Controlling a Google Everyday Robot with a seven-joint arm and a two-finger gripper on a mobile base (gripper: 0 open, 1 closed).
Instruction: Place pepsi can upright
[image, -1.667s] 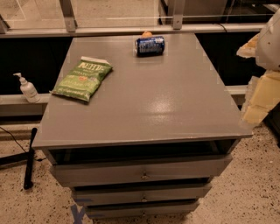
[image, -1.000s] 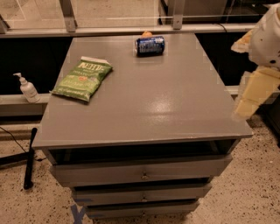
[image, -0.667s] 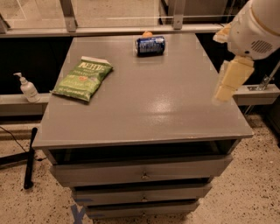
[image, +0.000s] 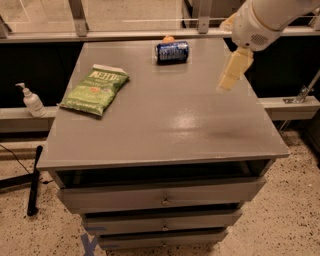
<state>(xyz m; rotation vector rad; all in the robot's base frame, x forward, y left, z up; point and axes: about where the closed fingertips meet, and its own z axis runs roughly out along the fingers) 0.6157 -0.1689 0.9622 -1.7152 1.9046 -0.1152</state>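
Gripper (image: 229, 75) on the white arm (image: 265, 20), now over the right part of the grey table (image: 165, 130) as seen here; a moment ago it hung beyond the table's right edge. It is wide open; it holds nothing visible. The pepsi can (image: 172, 52) lies on its side near the far edge, unmoved, well apart from the gripper and to its left, an orange ball (image: 168, 38) just behind it. The green chip bag (image: 95, 90) lies unmoved at left.
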